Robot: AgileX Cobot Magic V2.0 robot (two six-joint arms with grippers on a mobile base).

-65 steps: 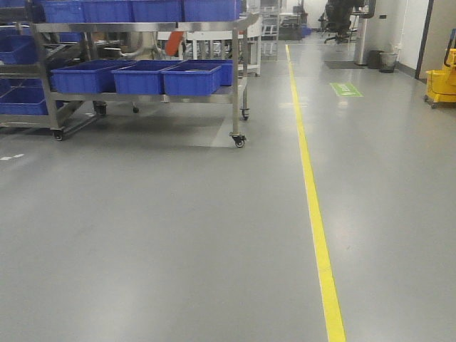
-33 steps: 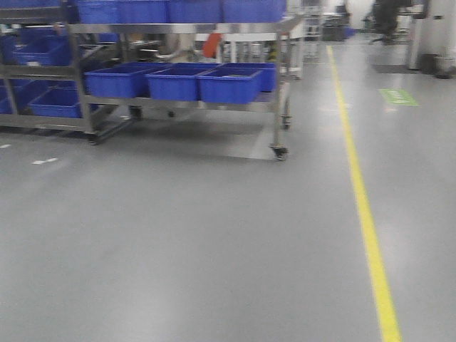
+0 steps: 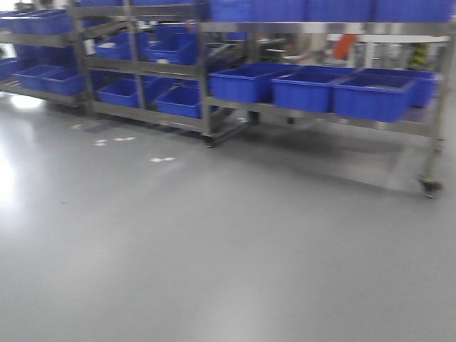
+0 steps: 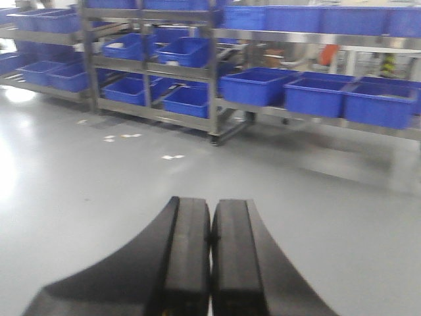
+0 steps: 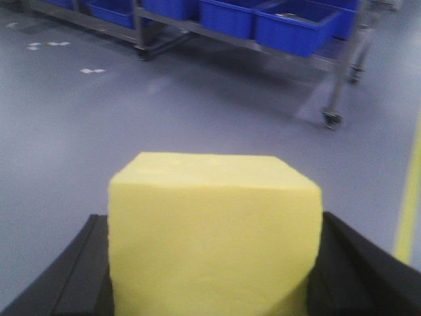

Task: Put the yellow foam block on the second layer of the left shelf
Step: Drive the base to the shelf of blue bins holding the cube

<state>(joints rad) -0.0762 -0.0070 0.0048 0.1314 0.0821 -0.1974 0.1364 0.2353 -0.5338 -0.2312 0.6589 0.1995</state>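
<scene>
Right pincer (image 5: 214, 276) clamps the yellow foam block (image 5: 214, 217) between its jaws, left pincer (image 4: 210, 263) sits closed and empty, and shelves (image 3: 202, 85) now fill the view ahead of both, the floor line (image 5: 409, 197) off to their right, so the approach looks under way.

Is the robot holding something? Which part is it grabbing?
The right gripper holds the yellow foam block by its two opposite sides, between black fingers. The left gripper is shut, empty.

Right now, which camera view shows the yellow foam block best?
The right wrist view: the yellow foam block fills the foreground, gripped by the right end effector. The front and left wrist views show none of it.
</scene>
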